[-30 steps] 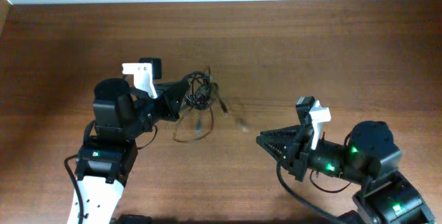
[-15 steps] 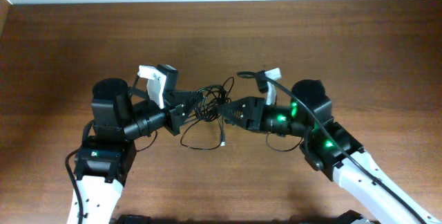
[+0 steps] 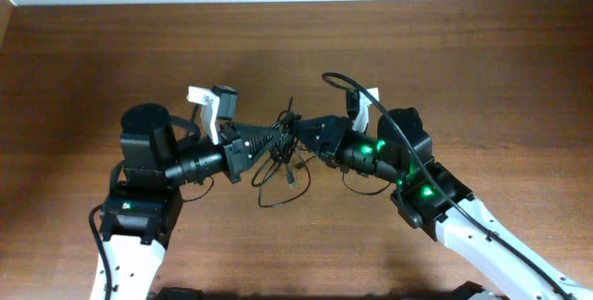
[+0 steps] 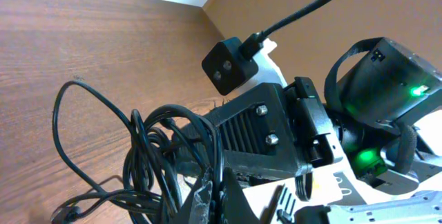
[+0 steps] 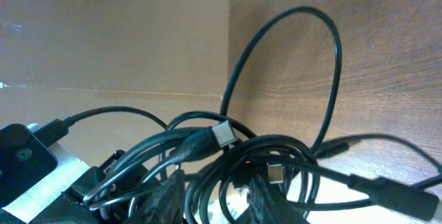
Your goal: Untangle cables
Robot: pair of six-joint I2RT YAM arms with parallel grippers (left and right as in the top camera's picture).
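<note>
The cables (image 3: 278, 193) are a knot of thin black cords held up between both grippers at the table's middle, with one loop drooping above the wood. My left gripper (image 3: 276, 141) is shut on a strand of the bundle. In the left wrist view its jaws (image 4: 219, 193) pinch a cord beside the looped cables (image 4: 148, 155). My right gripper (image 3: 304, 135) faces it from the right, tip to tip. In the right wrist view its fingers (image 5: 169, 196) stand partly apart, and several strands and silver plugs of the cables (image 5: 207, 141) lie between them.
A thick black wire (image 3: 347, 87) arcs over the right arm. The right arm's camera block (image 4: 231, 65) and body fill the left wrist view just beyond the tangle. Brown wooden tabletop (image 3: 463, 59) lies all around, with a pale wall along its far edge.
My right arm has swung in from the lower right to the tangle and its fingers now straddle the cords. The left gripper has shifted right with the bundle still in it.
</note>
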